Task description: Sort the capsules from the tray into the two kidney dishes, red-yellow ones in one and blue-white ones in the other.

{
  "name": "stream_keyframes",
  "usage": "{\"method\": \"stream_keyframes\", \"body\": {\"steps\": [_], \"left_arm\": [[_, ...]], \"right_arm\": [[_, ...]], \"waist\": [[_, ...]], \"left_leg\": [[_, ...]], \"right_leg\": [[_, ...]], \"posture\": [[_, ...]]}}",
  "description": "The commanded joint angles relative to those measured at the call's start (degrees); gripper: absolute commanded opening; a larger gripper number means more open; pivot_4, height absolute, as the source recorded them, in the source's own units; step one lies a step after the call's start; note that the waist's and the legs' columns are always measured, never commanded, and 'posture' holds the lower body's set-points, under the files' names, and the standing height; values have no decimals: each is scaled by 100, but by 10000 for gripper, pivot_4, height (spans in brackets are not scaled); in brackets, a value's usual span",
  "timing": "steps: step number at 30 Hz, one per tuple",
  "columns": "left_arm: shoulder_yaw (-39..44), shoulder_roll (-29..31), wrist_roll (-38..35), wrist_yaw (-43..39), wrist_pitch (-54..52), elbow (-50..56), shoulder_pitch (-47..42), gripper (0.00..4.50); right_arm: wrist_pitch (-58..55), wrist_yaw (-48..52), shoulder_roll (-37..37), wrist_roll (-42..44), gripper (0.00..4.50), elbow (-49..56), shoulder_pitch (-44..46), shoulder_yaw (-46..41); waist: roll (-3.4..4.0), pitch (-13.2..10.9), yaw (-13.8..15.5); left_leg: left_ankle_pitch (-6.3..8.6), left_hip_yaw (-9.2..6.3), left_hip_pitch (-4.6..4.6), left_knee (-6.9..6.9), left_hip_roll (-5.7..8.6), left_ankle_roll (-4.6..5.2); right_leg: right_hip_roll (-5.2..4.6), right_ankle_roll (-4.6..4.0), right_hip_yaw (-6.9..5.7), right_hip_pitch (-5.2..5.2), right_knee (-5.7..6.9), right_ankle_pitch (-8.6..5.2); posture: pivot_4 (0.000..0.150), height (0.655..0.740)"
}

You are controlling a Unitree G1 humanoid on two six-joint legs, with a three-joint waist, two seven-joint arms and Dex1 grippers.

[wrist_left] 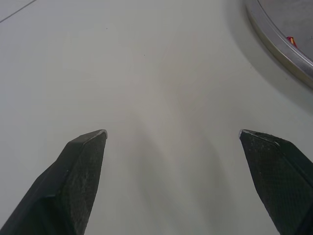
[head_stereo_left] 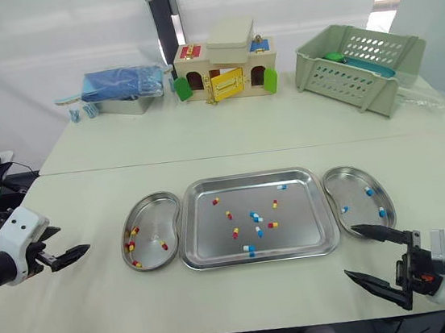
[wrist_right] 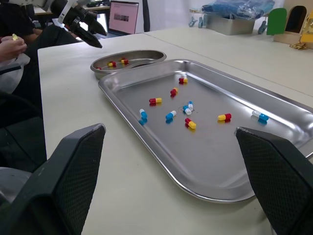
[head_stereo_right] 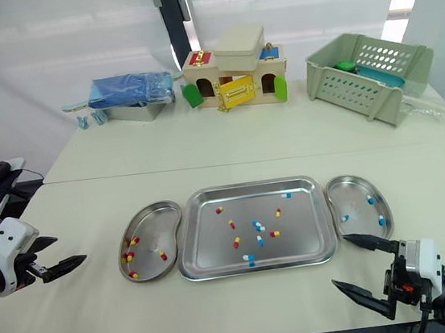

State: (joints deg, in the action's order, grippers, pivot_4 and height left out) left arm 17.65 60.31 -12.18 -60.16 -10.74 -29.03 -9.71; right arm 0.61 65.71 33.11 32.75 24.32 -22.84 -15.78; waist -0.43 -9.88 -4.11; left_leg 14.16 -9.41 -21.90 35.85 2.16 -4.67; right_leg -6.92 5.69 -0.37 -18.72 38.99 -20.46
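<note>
The tray (head_stereo_left: 303,223) lies with its long axis left to right.

Silver steel: the tray (head_stereo_left: 246,178) and both kidney dishes, on a cream counter (head_stereo_left: 204,148). The kidney dish at 9 o'clock (head_stereo_left: 155,214) holds red-yellow capsules (head_stereo_left: 164,245). The kidney dish at 3 o'clock (head_stereo_left: 353,185) holds blue-white capsules (head_stereo_left: 382,212). Both colour pairs speckle the tray. The left gripper (head_stereo_left: 77,252) and right gripper (head_stereo_left: 349,252) have black fingers and white housings.

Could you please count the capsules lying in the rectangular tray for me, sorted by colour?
Red-yellow capsules: 5
Blue-white capsules: 5
Total in the rectangular steel tray: 10
</note>
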Motion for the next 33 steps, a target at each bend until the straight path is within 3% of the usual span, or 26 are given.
{"method": "stream_keyframes", "body": {"steps": [1, 9, 16, 23, 33], "left_arm": [[65, 161, -9, -36, 11, 284, -9, 45000], [-197, 167, -464, -588, -750, 2050, -112, 45000], [-1319, -264, -390, -767, -1072, 3073, -860, 45000], [-2525, -877, 181, -735, -1109, 3047, -1788, 45000], [-3241, -1899, 605, -260, -2124, 2471, -2837, 45000]], "right_arm": [[-19, -67, 60, 131, 44862, 255, 24, 22], [-72, -197, 69, 160, 44862, 478, -79, 46], [-154, -449, 31, 114, 44862, 562, 27, 166], [40, -589, -179, -6, 44862, 503, -104, 295], [317, -740, -351, -86, 44862, 548, -532, 336]], "waist": [[-2, 1, 7], [-8, 4, 92], [-9, 3, 92], [-11, 2, 90], [-15, 0, 84]], "left_leg": [[0, 0, -1, 0, 0, 0], [0, 1, -3, 1, 0, 0], [0, 2, -3, 5, 2, 0], [0, 0, -4, 10, 4, 0], [0, -3, -4, 14, 6, 0]], "right_leg": [[0, 0, 0, 0, 0, 0], [-1, 0, 1, 1, -3, 0], [-1, 0, 1, 4, -4, 0], [-1, 0, -2, 6, -5, 0], [-1, 0, -6, 10, -5, 0]], "posture": [[1500, 7400], [1500, 7400], [1500, 7400], [1500, 7400], [1500, 7400]]}}
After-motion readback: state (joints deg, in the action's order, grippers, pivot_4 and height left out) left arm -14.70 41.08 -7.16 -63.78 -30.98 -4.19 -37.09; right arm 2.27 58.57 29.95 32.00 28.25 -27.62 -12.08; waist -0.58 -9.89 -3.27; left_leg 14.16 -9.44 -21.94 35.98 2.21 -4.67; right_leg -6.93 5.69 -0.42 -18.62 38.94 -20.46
